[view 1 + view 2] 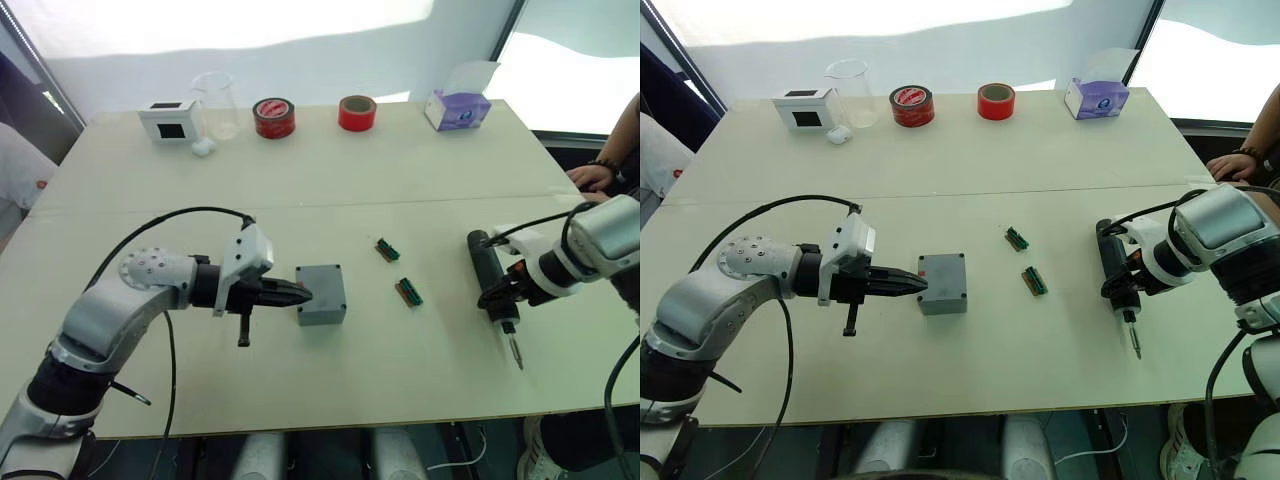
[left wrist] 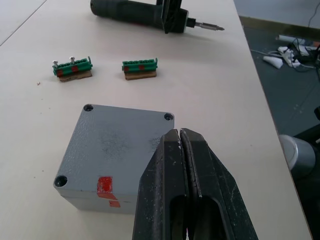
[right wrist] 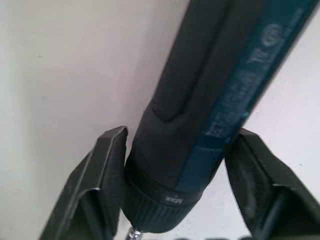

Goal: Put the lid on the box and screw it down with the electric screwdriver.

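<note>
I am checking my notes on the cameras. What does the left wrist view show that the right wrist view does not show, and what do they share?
Left wrist view: the left gripper shut, its tips over the edge of the lid, which sits on the box, with two green terminal blocks beyond. Right wrist view: the right gripper with a finger on each side of the tool, and the writing on its barrel. Both: the electric screwdriver and the table.

bright, even daylight floods in from the windows far beyond both end effectors, blown out to white glare. the pale cream bench (image 1: 420, 170) shows only soft, faint shadows. the dark blue-black cylindrical electric screwdriver (image 3: 215, 95) is blurred, out of focus between the right end effector (image 3: 182, 187) fingers.
</note>
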### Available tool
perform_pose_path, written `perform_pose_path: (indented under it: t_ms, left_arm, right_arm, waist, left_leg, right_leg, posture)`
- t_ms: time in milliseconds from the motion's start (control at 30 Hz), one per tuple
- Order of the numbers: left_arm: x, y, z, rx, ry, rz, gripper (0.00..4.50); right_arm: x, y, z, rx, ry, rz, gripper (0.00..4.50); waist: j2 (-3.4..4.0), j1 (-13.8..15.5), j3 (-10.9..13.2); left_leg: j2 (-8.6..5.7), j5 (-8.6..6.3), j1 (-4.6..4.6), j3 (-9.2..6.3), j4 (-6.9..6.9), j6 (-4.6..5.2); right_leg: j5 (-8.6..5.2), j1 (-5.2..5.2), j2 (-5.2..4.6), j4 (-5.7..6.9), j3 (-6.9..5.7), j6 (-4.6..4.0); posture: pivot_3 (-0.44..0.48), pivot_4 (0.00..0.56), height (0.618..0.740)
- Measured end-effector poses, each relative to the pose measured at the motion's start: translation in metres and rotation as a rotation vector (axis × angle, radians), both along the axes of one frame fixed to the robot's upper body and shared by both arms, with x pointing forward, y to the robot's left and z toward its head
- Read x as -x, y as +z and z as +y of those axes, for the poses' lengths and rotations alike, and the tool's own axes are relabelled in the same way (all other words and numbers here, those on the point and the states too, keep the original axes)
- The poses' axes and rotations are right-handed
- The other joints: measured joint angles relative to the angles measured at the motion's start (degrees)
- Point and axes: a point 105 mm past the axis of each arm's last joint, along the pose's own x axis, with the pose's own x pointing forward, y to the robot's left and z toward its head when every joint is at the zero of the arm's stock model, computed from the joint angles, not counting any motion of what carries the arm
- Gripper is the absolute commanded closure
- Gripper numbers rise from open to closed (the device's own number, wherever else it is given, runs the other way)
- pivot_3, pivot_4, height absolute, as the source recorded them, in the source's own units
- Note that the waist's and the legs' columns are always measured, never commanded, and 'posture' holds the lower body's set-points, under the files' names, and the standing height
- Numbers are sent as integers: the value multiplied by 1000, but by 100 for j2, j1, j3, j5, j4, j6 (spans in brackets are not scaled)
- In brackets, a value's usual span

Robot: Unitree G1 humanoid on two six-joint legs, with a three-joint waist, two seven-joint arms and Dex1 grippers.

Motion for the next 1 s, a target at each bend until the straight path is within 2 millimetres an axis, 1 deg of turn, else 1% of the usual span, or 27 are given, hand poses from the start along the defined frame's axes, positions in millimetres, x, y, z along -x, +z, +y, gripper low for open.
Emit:
perform_pose_path:
  t_ms: [133,233,267,333,367,400,433,500,567,600,633,667,700,767,867,967,1000]
  left_arm:
    - [-5,-2,4,-2,26,6,4500]
    - [-13,-5,14,-22,73,10,4500]
    - [-16,-6,19,-30,91,14,4500]
    - [-19,-6,24,-29,114,15,4500]
    - [-23,-5,28,-27,135,17,4500]
    - [-26,-5,32,-22,156,23,4500]
    - [-27,-5,34,-19,165,26,4500]
    - [-30,-6,37,-12,182,36,4500]
    - [-33,-5,39,-3,193,36,4500]
    - [-35,-3,38,11,200,35,4500]
    - [-39,1,33,29,197,26,4500]
    - [-41,6,27,43,182,11,4500]
    - [-42,9,22,46,165,0,4500]
    - [-44,9,16,38,144,-9,4500]
    - [-47,0,12,21,129,11,4500]
    - [-45,-5,2,-2,80,10,4500]
    - [-44,-5,1,-11,65,0,4500]
  right_arm:
    - [-3,-1,2,2,-5,-7,2673]
    - [-14,0,0,-49,-78,-46,2673]
    - [-24,4,-1,-71,-111,-93,2673]
    - [-38,15,-3,-98,-142,-188,2673]
    - [-48,30,-3,-146,-147,-294,2673]
    - [-57,51,3,-212,-135,-404,2673]
    - [-60,63,7,-250,-119,-470,2673]
    - [-66,105,25,-365,-33,-690,2673]
    - [-63,131,40,-447,34,-885,2673]
    - [-58,142,56,-544,71,-1013,2673]
    - [-49,149,77,-671,111,-1114,2673]
    - [-38,151,99,-791,149,-1166,2673]
    - [-29,150,117,-866,192,-1178,2673]
    - [-11,149,145,-931,272,-1209,2673]
    - [1,144,165,-923,304,-1270,2673]
    - [4,128,181,-905,319,-1259,2673]
    - [3,125,183,-896,317,-1258,2673]
  waist:
    - [-12,-9,-7]
    - [-31,-52,-13]
    - [-29,-61,-12]
    - [-3,-34,4]
    - [8,-6,10]
    - [15,17,11]
    - [16,19,10]
    - [17,12,10]
    - [5,14,4]
    - [-2,13,1]
    - [-1,12,2]
    - [-1,9,2]
    - [2,8,3]
    - [3,15,3]
    - [2,16,2]
    - [3,-6,2]
    - [3,-10,2]
  left_leg:
    - [1,0,3,0,0,-1]
    - [3,3,9,3,1,-4]
    - [2,4,10,9,2,-6]
    - [-3,4,0,13,1,-7]
    - [-3,6,-15,14,-3,-10]
    - [-2,12,-34,14,-8,-21]
    - [0,23,-47,12,-9,-39]
    - [4,34,-75,3,-8,-57]
    - [3,34,-77,-7,-9,-57]
    - [4,33,-78,-8,-3,-56]
    - [3,33,-79,-8,-1,-56]
    - [2,33,-79,-10,3,-56]
    - [0,34,-79,-9,4,-56]
    - [-3,34,-78,-9,7,-56]
    - [-8,34,-77,-10,9,-56]
    - [-8,35,-76,-9,9,-58]
    - [-7,36,-76,-9,9,-58]
  right_leg:
    - [0,2,2,1,0,0]
    - [2,6,5,3,1,0]
    - [5,3,4,3,4,-1]
    - [5,-13,0,15,9,-1]
    - [3,-35,0,21,11,-1]
    - [2,-59,0,26,10,0]
    - [2,-70,3,27,10,0]
    - [2,-89,8,29,2,1]
    - [3,-81,8,26,-6,0]
    - [3,-78,8,26,-7,1]
    - [4,-79,6,29,-5,3]
    - [4,-80,6,32,-4,3]
    - [5,-81,6,38,-3,4]
    - [5,-81,5,40,-3,3]
    - [5,-78,4,39,-2,3]
    - [5,-79,5,40,-2,3]
    - [5,-80,5,40,-2,3]
  posture:
    - [0,150,740]
    - [0,150,740]
    - [0,150,740]
    - [0,150,740]
    - [0,150,740]
    - [0,150,740]
    - [0,150,740]
    - [0,150,740]
    - [0,150,740]
    - [0,150,740]
    - [0,150,740]
    - [0,150,740]
    - [0,150,740]
    - [0,150,740]
    - [0,150,740]
    - [0,150,740]
    - [0,150,740]
